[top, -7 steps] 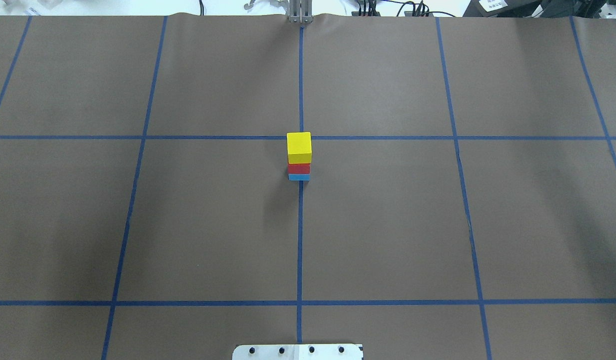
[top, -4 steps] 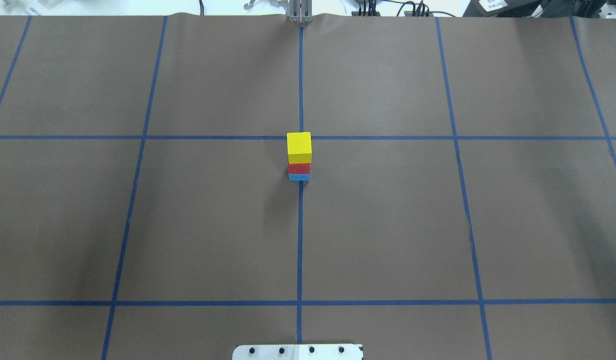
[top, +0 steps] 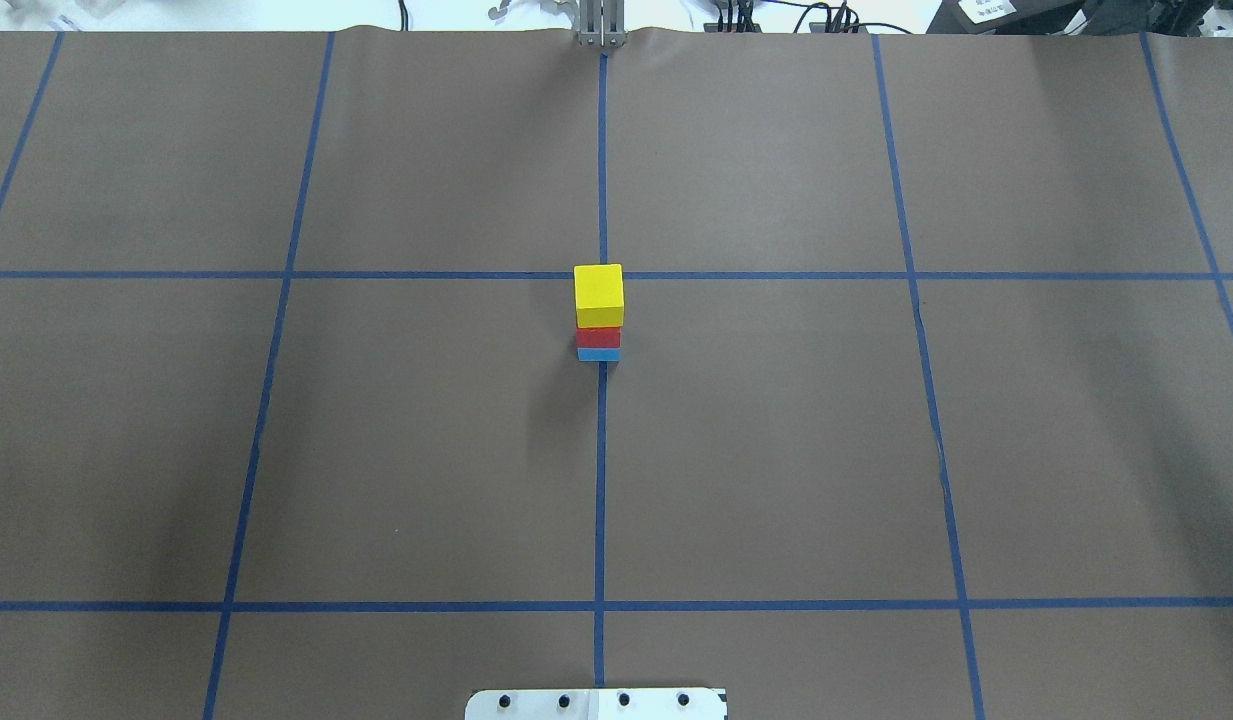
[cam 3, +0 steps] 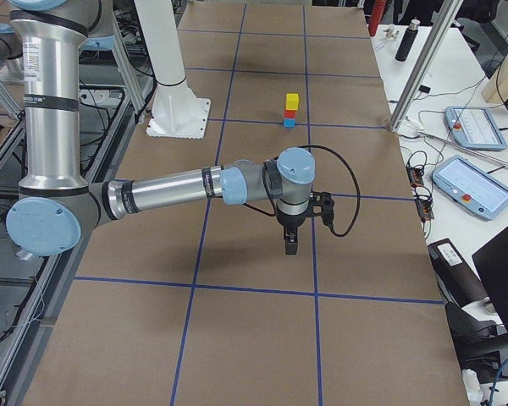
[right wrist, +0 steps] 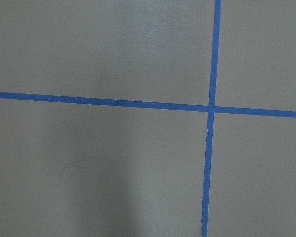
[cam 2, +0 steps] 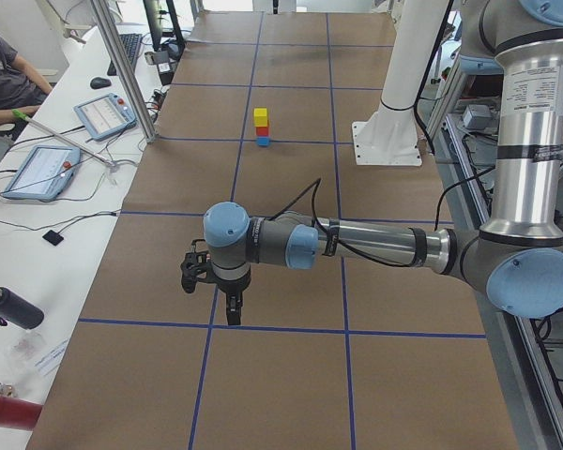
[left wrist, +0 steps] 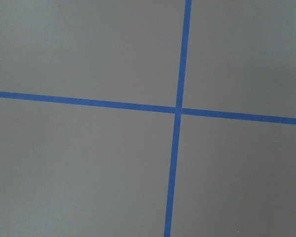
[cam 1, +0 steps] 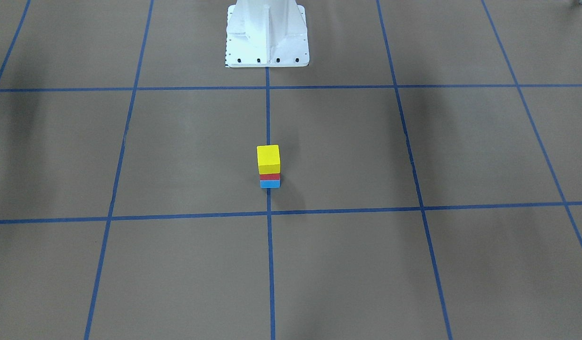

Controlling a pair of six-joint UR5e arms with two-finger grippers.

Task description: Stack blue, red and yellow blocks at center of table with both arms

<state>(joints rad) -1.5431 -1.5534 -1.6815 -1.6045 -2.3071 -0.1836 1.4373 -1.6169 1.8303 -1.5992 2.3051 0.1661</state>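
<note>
A stack stands at the table's centre: yellow block (top: 598,295) on the red block (top: 598,337) on the blue block (top: 598,354). It also shows in the front view, yellow block (cam 1: 268,159) uppermost. No gripper touches it. My left gripper (cam 2: 232,314) shows only in the exterior left view, high over the paper, far from the stack (cam 2: 261,129). My right gripper (cam 3: 289,245) shows only in the exterior right view, likewise far from the stack (cam 3: 290,112). I cannot tell whether either is open or shut. Both wrist views show only brown paper and blue tape lines.
The white robot base (cam 1: 267,35) stands at the table's near edge, in front of the stack. Blue tape lines (top: 601,450) grid the brown paper. Tablets (cam 2: 103,114) and cables lie on the side bench, where a person (cam 2: 5,80) sits. A metal post (cam 3: 423,72) stands by the table's far edge.
</note>
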